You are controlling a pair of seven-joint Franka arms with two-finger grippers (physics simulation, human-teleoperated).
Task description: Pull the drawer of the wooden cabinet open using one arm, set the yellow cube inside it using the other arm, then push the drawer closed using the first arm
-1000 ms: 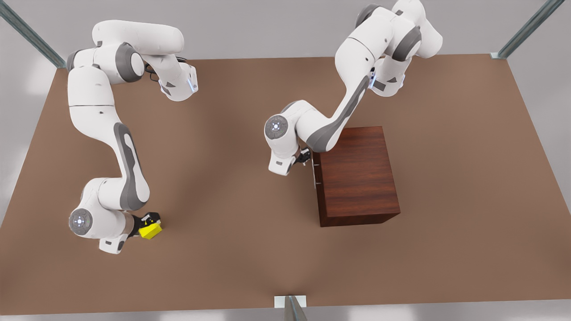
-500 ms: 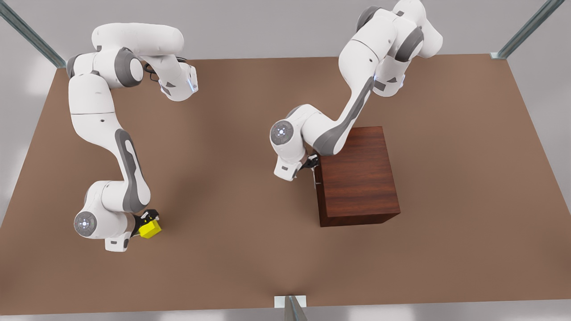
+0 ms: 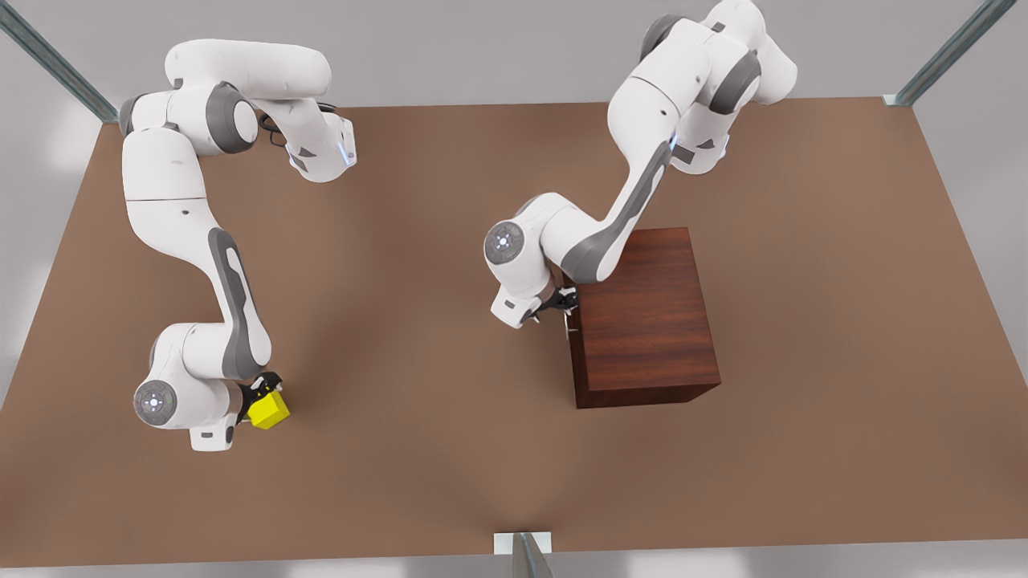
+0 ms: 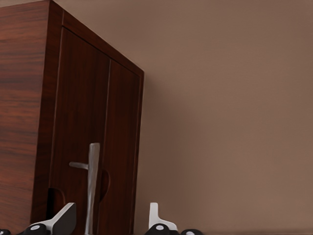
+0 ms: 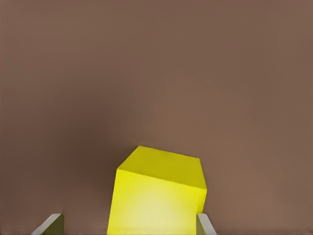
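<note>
Front view: brown table (image 3: 803, 449) w/ wooden cabinet (image 3: 646, 321) right of centre. Left gripper (image 3: 564, 303) sits at the cabinet's front face, by the silver handle (image 3: 569, 321); drawer flush, not pulled out. Right gripper (image 3: 261, 393) is low at the front view's left, yellow cube (image 3: 269, 410) at its tips.

Left wrist view: drawer (image 4: 98, 147) front closed; bar handle (image 4: 91, 186) lies between the spread fingers (image 4: 62, 218), not pinched.

Right wrist view: cube (image 5: 159, 193) stands between the fingers (image 5: 204, 224); jaws apart, one tip clear of the cube, the other just beside it.
</note>
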